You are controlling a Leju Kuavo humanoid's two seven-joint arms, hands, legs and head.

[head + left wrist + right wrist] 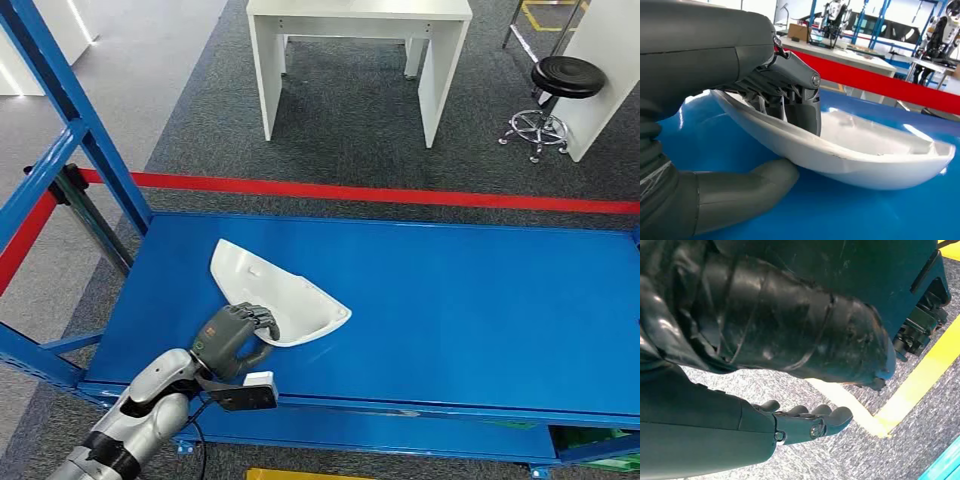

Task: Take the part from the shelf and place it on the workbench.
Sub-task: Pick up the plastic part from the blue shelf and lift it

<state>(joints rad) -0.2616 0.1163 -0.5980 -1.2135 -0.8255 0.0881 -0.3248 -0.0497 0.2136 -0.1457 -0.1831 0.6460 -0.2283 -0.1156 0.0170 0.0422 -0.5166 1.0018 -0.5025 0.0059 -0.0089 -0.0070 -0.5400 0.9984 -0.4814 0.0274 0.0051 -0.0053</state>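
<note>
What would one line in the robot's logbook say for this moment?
left hand: grips white part | part: on blue shelf | right hand: hangs, holds nothing

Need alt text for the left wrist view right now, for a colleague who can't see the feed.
The left hand grips the rim of a white curved part lying on a glossy blue shelf, dark fingers over the edge and grey thumb beneath it. Behind runs a red band.

part [283,290] | white curved shell | lying on blue shelf [468,300]
</note>
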